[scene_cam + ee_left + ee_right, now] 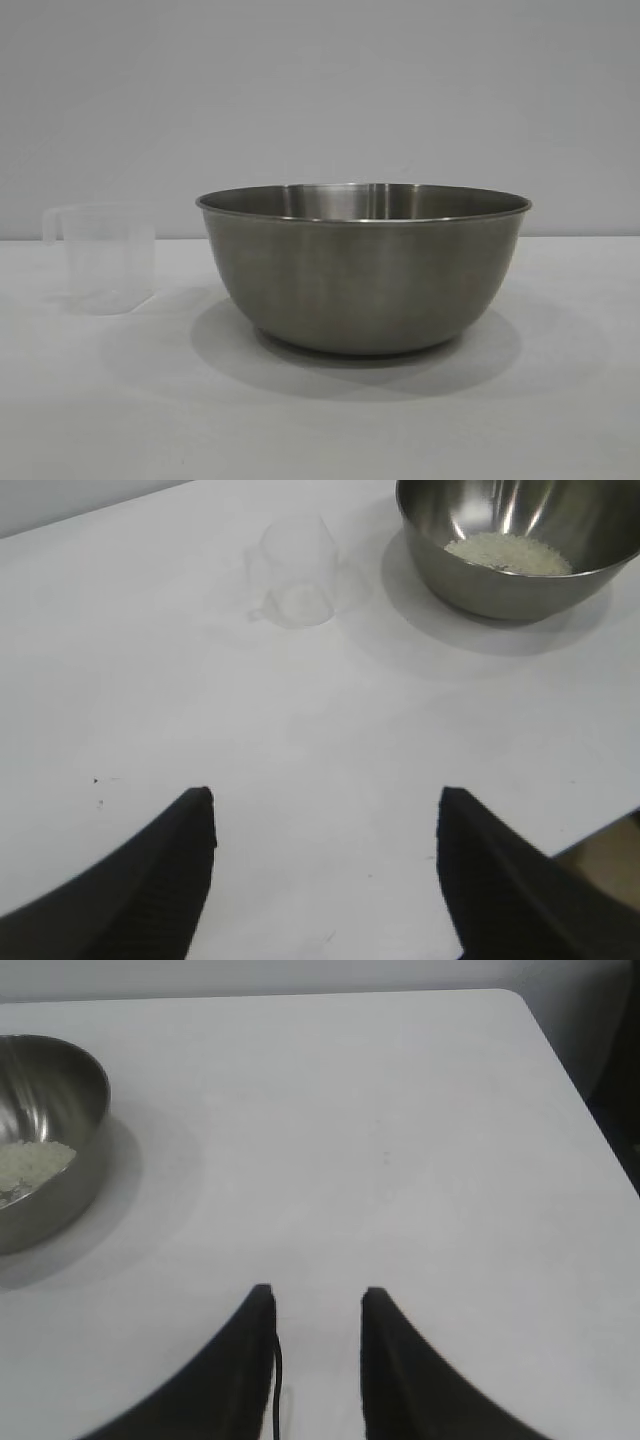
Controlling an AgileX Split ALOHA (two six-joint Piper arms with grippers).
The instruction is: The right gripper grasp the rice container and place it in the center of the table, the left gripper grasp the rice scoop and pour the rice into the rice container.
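A: Nearest thing first. Exterior view, the rice container (365,270) fills the front, a big steel bowl upright on the white worktop (560,400), roughly mid-frame.

B: Rice scoop?

A: Rice scoop (100,258), clear plastic cup, upright on the worktop to the bowl's left in that view and a bit further back. Apart from the bowl, not touching. Loop handle near its rim points away from the bowl.

B: Anything in it?

A: Can't tell, it's see-through and faint. The rice (508,553) is in the bowl, an off-white heap on the bottom; the right wrist view shows it too.

B: Left end effector?

A: Left end effector (325,820) has its broad wedge fingers spread wide, nothing between them, just bare worktop. Scoop and bowl sit well ahead of it, untouched.

B: Right one?

A: Right end effector (318,1305) has its tapered fingers parted by a narrow gap, holding nothing, over bare worktop. The bowl is off to its side, clear of it. A thin dark cable runs along one finger (240,1360).

B: Arms in the exterior view?

A: Only the bowl, scoop and worktop show there.
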